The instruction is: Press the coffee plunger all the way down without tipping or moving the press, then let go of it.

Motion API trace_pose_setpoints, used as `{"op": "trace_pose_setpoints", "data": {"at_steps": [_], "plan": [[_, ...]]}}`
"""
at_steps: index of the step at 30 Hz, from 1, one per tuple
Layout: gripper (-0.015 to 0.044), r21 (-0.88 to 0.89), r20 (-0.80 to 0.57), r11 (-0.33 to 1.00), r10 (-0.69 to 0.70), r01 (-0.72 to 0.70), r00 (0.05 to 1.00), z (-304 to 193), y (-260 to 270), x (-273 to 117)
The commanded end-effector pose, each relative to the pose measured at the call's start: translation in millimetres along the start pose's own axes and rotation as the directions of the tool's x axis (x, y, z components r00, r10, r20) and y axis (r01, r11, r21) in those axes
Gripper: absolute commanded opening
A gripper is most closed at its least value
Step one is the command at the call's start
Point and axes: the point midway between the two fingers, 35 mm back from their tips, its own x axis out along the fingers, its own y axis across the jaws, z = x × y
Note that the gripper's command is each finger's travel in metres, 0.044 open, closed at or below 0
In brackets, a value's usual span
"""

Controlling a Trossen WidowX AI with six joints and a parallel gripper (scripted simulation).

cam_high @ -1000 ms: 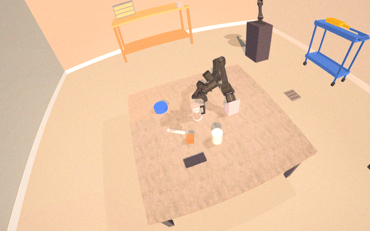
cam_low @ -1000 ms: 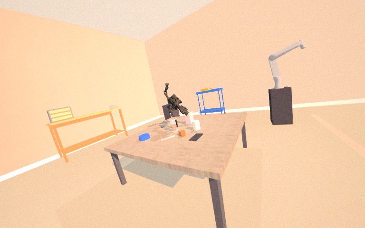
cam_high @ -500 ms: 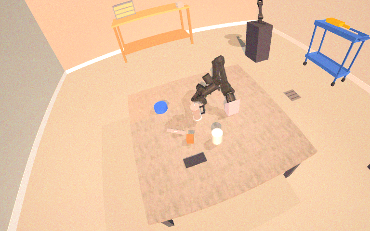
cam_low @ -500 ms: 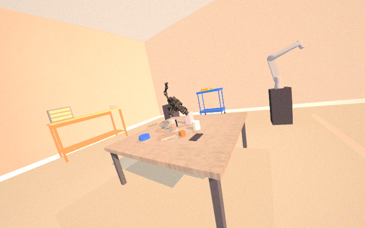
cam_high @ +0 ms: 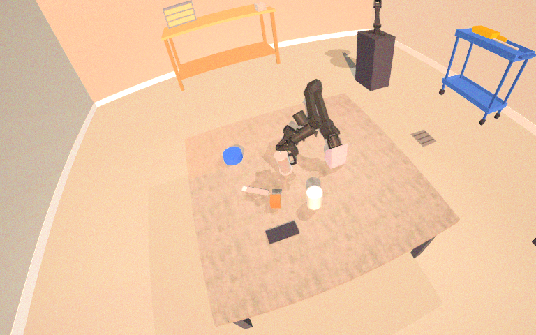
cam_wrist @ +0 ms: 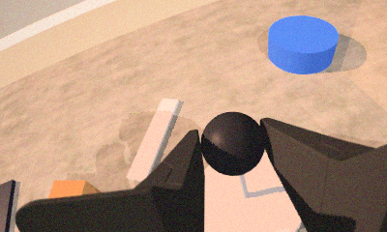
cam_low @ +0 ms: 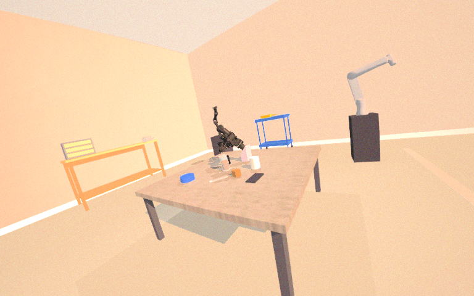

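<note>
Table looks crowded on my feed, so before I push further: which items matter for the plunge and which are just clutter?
Job:
- black round plunger knob, clamped in the gripper
- clear glass coffee press

Clutter:
- blue round bowl
- orange box
- pale flat stick
- white cylinder cup
- black flat slab
- pink carton

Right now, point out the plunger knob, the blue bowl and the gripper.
plunger knob [cam_wrist: 233, 143], wrist view, middle of the black ball.
blue bowl [cam_wrist: 303, 44], wrist view, its flat top.
gripper [cam_wrist: 232, 145], wrist view, midway between fingertips, shut on the knob.

High top, room-corner exterior, close wrist.
</note>
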Motion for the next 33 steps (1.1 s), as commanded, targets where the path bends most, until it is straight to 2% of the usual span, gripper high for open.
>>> {"op": "trace_pose_setpoints", "data": {"at_steps": [1,33], "plan": [[0.0117,-0.065,-0.052,0.998,-0.017,0.013,0.999,-22.7,-2.5,6.8],[0.0117,-0.064,-0.050,0.998,-0.019,0.016,0.999,-16.9,2.0,15.6]]}}
